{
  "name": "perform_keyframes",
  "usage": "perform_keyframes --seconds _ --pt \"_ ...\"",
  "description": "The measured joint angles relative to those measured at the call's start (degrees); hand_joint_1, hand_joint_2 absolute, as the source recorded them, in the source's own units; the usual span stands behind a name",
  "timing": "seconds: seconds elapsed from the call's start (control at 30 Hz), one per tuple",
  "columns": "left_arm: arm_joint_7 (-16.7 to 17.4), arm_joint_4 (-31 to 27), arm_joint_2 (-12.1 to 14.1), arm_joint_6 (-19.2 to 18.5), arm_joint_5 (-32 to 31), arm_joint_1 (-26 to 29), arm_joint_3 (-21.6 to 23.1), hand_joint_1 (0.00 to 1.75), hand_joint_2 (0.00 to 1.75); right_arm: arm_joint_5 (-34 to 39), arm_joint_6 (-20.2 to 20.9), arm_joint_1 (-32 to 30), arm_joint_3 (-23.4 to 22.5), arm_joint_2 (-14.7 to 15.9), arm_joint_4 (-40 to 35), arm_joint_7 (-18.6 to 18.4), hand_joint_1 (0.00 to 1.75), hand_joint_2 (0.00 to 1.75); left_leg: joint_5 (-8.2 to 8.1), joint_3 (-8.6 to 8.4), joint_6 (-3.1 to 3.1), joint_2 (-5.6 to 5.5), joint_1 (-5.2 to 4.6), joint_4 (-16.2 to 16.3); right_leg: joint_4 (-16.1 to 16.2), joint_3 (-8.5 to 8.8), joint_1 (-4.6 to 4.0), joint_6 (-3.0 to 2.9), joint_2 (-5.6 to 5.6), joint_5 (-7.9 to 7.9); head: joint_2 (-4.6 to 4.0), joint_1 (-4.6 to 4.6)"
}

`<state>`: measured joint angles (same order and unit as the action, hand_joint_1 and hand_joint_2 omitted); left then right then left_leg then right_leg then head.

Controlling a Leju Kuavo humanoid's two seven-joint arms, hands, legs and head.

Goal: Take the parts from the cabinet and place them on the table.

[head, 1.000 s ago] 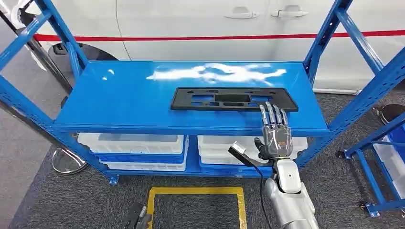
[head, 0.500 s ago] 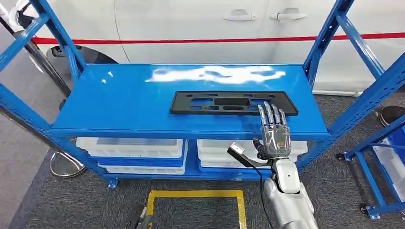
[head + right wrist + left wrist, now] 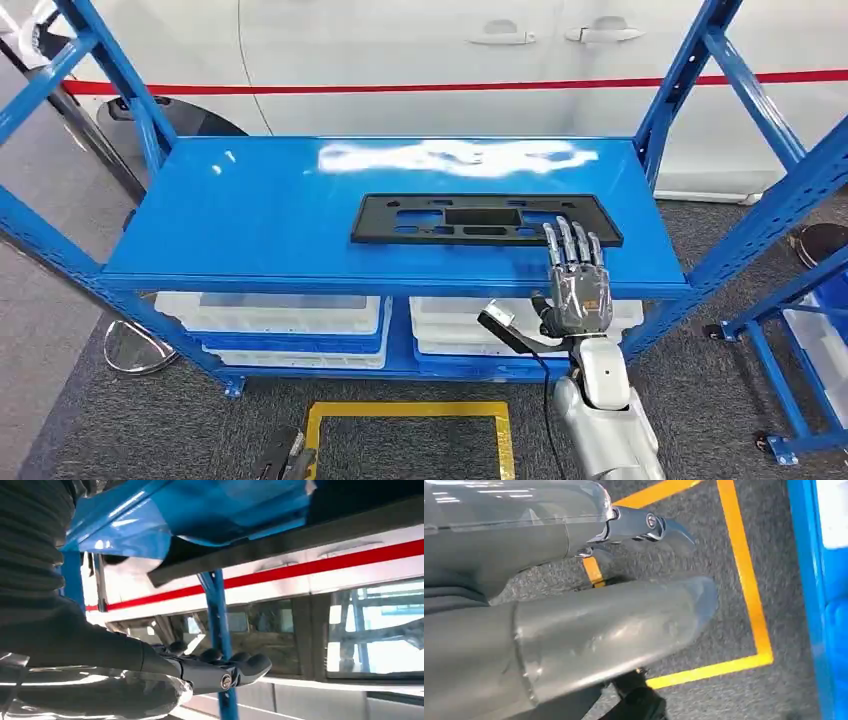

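Black part (image 3: pixel 486 219), a long flat slotted panel, lies on the blue top shelf (image 3: pixel 270 220) of the rack, its near right corner just under my right fingertips (image 3: pixel 566 238).

Right hand (image 3: pixel 574 275): raised, back of the hand toward the head camera, fingers straight and slightly apart, holding nothing. Fingertips overlap the part's near edge in the head view; I can't tell whether they touch it or hover above. I read the flat pose as a set-up for sliding under or over the thin panel from its front edge, since the part gives no thick side to grip. The right wrist view looks along the fingers past a blue upright (image 3: pixel 220 630) to the white car (image 3: pixel 350 590) with the red stripe behind the rack.

Left hand (image 3: pixel 574 630): hanging low by my side, over the grey carpet (image 3: pixel 724 680) and the yellow floor marking (image 3: pixel 744 580). Thumb and one finger extend; whether the hand is wide or narrow I cannot tell.

Below the shelf, white bins (image 3: pixel 300 320) sit on the lower level.

Versus a second ago: the whole head picture has shifted a little, so the camera moved. The right hand has crept forward a touch toward the part; the part itself seems unmoved on the shelf.
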<state>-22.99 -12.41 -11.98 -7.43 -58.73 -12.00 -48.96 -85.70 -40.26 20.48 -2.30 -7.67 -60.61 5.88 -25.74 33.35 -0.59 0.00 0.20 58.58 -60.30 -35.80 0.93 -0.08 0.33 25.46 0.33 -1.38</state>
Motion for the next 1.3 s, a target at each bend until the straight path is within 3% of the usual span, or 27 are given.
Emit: perform_keyframes --seconds 0.07,0.1,0.17,0.2,0.23,0.27,0.33,0.37,0.43,0.47,0.5,0.53,0.6,0.67,0.7,0.73,0.77,0.83,0.87,0.93,1.0,1.07,1.1,1.2,1.23,1.27,1.3 --pt "-0.1 0.0 0.0 -0.1 0.0 0.0 0.0 0.0 0.0 0.0 0.0 0.0 0.0 -0.1 -0.4 0.0 0.0 1.75 -1.59 0.66 0.65 0.03 0.18 1.8 0.4 0.26 0.42 -0.7 -0.05 -0.17 0.0 0.04" --pt "-0.2 0.0 0.0 -0.1 0.0 0.0 0.0 0.0 0.0 0.0 0.0 0.0 0.0 -0.3 -0.5 0.0 0.0 1.75 -3.49 2.08 0.95 0.02 0.21 5.0 0.4 0.28 0.42 -0.99 -0.1 -0.15 0.0 0.07" --pt "-0.2 0.0 0.0 -0.2 0.0 0.1 0.0 0.0 0.0 0.0 0.0 -0.2 0.0 -0.4 -0.5 0.0 0.0 1.75 -7.76 6.79 1.31 0.05 0.37 14.9 0.4 0.28 0.24 -1.11 -0.17 -0.08 0.0 0.04" --pt "-0.2 0.0 0.0 -0.2 0.0 0.2 0.0 0.0 0.0 0.0 0.0 -0.3 0.0 -0.4 -0.5 0.0 0.0 1.75 -8.45 8.44 1.3 0.05 0.36 18.0 0.4 0.28 0.17 -1.13 -0.18 -0.07 0.0 0.07" --pt "-0.2 0.0 0.0 -0.2 0.0 0.4 0.0 0.0 0.0 0.0 0.0 -0.5 0.0 -0.4 -0.5 0.0 0.0 1.75 -7.85 8.87 1.2 0.04 0.36 18.5 0.4 0.31 0.1 -1.16 -0.16 -0.05 0.0 0.04" --pt "-0.2 0.0 0.0 -0.2 0.0 0.5 0.0 0.0 0.0 0.0 0.0 -0.5 0.0 -0.5 -0.5 0.0 0.0 1.75 -5.9 7.92 0.94 0.04 0.36 16.1 0.4 0.38 0.02 -1.17 -0.08 -0.04 0.0 0.07" --pt "-0.2 0.0 0.0 -0.2 0.0 0.4 0.0 0.0 0.0 0.0 0.0 -0.5 0.0 -0.6 -0.6 0.0 0.0 1.75 -0.43 2.87 -0.12 -0.03 0.1 5.5 0.4 0.69 -0.24 -1.14 0.07 -0.01 0.0 0.07" --pt "-0.2 0.0 0.2 -0.2 0.0 0.3 0.0 0.0 0.0 0.0 0.0 -0.5 0.0 -0.6 -0.8 0.0 0.0 1.75 0.56 0.8 -0.91 -0.02 -0.2 0.8 0.5 0.77 -0.22 -1.12 0.04 0.01 0.0 0.04" --pt "-0.2 0.0 0.2 -0.2 0.0 0.1 0.0 0.0 0.0 0.0 0.0 -0.5 0.0 -0.6 -0.9 0.0 0.0 1.75 -0.59 0.66 -1.17 0.26 -0.62 -0.2 0.9 0.63 -0.21 -0.12 0.02 0.6 0.0 0.07" --pt "-0.3 0.0 0.2 -0.2 -0.1 0.2 0.0 0.0 0.0 0.0 0.0 -0.7 0.0 -0.7 -1.0 0.1 0.0 1.75 -0.99 0.42 -1.29 0.25 -0.7 -1.0 0.9 1.26 -0.08 0.58 -0.06 0.25 0.0 0.02" --pt "-0.4 0.0 0.3 -0.1 -0.2 0.4 0.0 0.0 0.0 0.0 0.0 -0.9 0.0 -0.7 -1.1 0.2 0.0 1.75 -0.78 -0.21 -1.64 0.18 -0.64 -1.8 -0.5 0.98 -0.11 1.04 -0.25 -1.51 0.0 0.04" --pt "-0.4 0.0 0.3 0.1 -0.3 0.5 0.0 0.0 0.0 -0.1 0.0 -0.9 0.0 -0.7 -1.2 0.2 0.0 1.75 -0.16 -1.4 -2.31 0.08 -0.67 -2.1 -0.3 1.39 -0.12 1.35 -0.36 -1.72 0.0 0.02" --pt "-0.3 0.0 0.2 0.5 -0.1 0.7 0.0 0.0 0.0 -0.1 0.0 -1.0 -0.1 -0.7 -1.7 0.2 0.0 1.75 0.91 -2.24 -2.78 0.35 -0.43 -2.6 -2.6 0.3 0.15 1.6 -0.28 2.06 0.0 -0.06" --pt "-0.3 0.0 0.1 1.0 0.0 0.8 0.0 0.0 0.0 -0.2 0.0 -1.6 -0.3 -0.7 -2.0 0.0 0.0 1.75 0.8 -2.2 -2.96 0.34 -0.38 -2.5 -9.9 -3.67 0.26 2.11 -0.15 6.35 0.0 -0.04" --pt "-0.3 0.0 0.0 1.1 0.0 1.0 0.0 0.0 0.0 -0.2 0.0 -2.3 -0.3 -0.7 -2.1 0.0 0.0 1.75 0.67 -2.19 -2.9 0.3 -0.38 -2.4 -13.3 -5.71 0.37 2.61 -0.16 7.47 0.0 -0.02" --pt "-0.3 0.0 -0.1 1.4 0.0 1.2 0.0 0.0 0.0 -0.3 0.0 -3.0 -0.4 -0.7 -2.4 0.0 0.0 1.75 0.49 -2.23 -2.76 0.23 -0.32 -2.3 -14.5 -6.7 0.48 2.76 -0.19 7.2 0.0 -0.04" --pt "-0.3 0.0 -0.3 1.4 -0.1 1.5 0.0 0.0 0.0 -0.2 0.0 -3.6 -0.6 -0.7 -2.6 0.0 0.0 1.75 0.23 -2.3 -2.58 0.2 -0.18 -2.1 -13.2 -6.53 0.6 2.67 -0.24 5.7 0.0 -0.04" --pt "-0.6 0.0 -0.7 1.4 -0.3 1.8 0.2 0.0 0.0 0.0 0.0 -4.1 -0.8 -0.6 -3.2 0.5 0.0 1.75 -0.85 -2.49 -2.01 0.15 0.16 -1.3 -3.9 -2.75 0.94 3.02 -0.34 -0.23 0.0 -0.04" --pt "-0.9 0.0 -0.8 1.4 -0.4 1.9 0.3 0.0 0.0 0.1 0.0 -4.2 -0.9 -0.5 -3.4 0.8 0.0 1.75 -1.56 -2.54 -1.64 0.22 0.27 -0.8 0.7 -1.06 1.1 3.08 -0.45 -2.08 0.0 -0.04" --pt "-1.2 0.0 -0.9 1.4 -0.7 1.8 0.4 0.0 0.0 0.2 0.0 -4.4 -1.1 -0.5 -3.6 1.1 0.0 1.75 -2.28 -2.36 -0.69 0.24 0.16 -0.5 0.2 -1.7 0.24 1.74 -0.65 1.18 0.0 -0.01" --pt "-1.4 0.0 -0.9 1.4 -0.8 1.9 0.5 0.0 0.0 0.2 0.0 -4.8 -1.2 -0.5 -3.8 1.4 0.0 1.75 -2.35 -3.09 0.28 0.46 0.05 0.1 0.5 -1.26 0.4 0.39 -0.38 -0.17 0.0 0.0" --pt "-1.4 0.0 -0.9 1.5 -0.9 1.9 0.5 0.0 0.0 0.2 0.0 -4.9 -1.3 -0.5 -3.9 1.7 0.0 1.75 -3.11 -3.42 0.73 0.39 0.26 0.9 0.4 0.16 0.53 -0.59 -0.27 0.15 0.0 0.02" --pt "-1.4 0.0 -0.9 1.5 -0.9 1.7 0.5 0.0 0.0 0.2 0.0 -4.8 -1.4 -0.5 -4.0 1.9 0.0 1.75 -3.5 -2.54 0.92 0.38 0.42 3.3 0.4 0.84 0.5 -1.0 -0.31 0.56 0.0 -0.02" --pt "-1.4 0.0 -0.9 1.5 -0.9 1.8 0.7 0.0 0.0 0.3 0.0 -4.8 -1.6 -0.5 -4.1 2.3 0.0 1.75 -8.13 4.9 1.34 0.39 0.48 14.6 0.4 1.97 0.35 -1.34 -0.28 1.74 0.0 0.0" --pt "-1.3 0.0 -0.9 1.6 -0.9 2.0 0.7 0.0 0.0 0.3 0.0 -4.9 -1.8 -0.5 -4.1 2.4 0.0 1.75 -9.13 6.69 1.33 0.38 0.48 16.6 0.2 2.44 0.31 -1.37 -0.28 1.82 0.0 0.04" --pt "-1.2 0.0 -0.9 1.6 -0.6 2.1 0.7 0.0 0.0 0.3 0.0 -4.9 -1.9 -0.5 -4.1 2.4 0.0 1.75 -8.99 7.41 1.33 0.38 0.48 16.3 0.2 3.04 0.3 -1.32 -0.08 2.3 0.0 0.0" --pt "-1.2 0.0 -0.9 1.6 -0.4 2.1 0.7 0.0 0.0 0.2 0.0 -4.9 -2.0 -0.5 -4.1 2.5 0.0 1.75 -7.51 7.04 1.21 0.38 0.48 13.7 0.2 3.75 0.29 -1.25 0.03 2.82 0.0 0.04"
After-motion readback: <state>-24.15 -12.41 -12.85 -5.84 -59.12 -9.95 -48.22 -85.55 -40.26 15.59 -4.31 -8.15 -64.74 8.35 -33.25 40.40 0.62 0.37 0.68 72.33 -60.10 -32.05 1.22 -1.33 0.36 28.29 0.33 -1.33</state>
